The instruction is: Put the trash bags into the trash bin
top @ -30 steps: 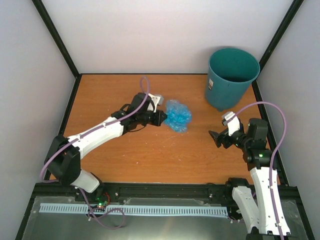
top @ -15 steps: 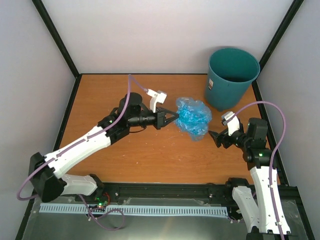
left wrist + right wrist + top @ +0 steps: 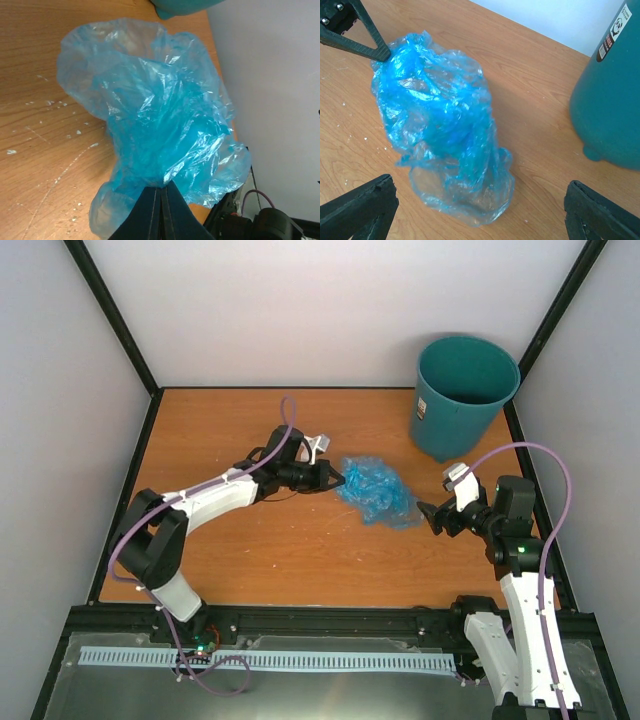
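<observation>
The light-blue trash bag [image 3: 375,490] hangs crumpled from my left gripper over the wooden table, mid-right; it also shows in the left wrist view [image 3: 155,115] and the right wrist view [image 3: 440,120]. My left gripper [image 3: 338,479] is shut on the bag's left end, its fingertips [image 3: 162,192] pinching the film. My right gripper [image 3: 432,515] is open and empty, just right of the bag, its fingers [image 3: 360,207] spread wide toward the bag's near end. The dark teal trash bin [image 3: 462,395] stands upright at the back right, also in the right wrist view [image 3: 612,100].
The wooden table [image 3: 230,560] is walled by white panels with black frame posts. The bin sits close to the right wall. A purple cable loops over each arm.
The left gripper, holding the bag, swung up and right, then came back down lower; the bag now hangs spread out over the table nearer the right gripper. The right arm stayed put.
</observation>
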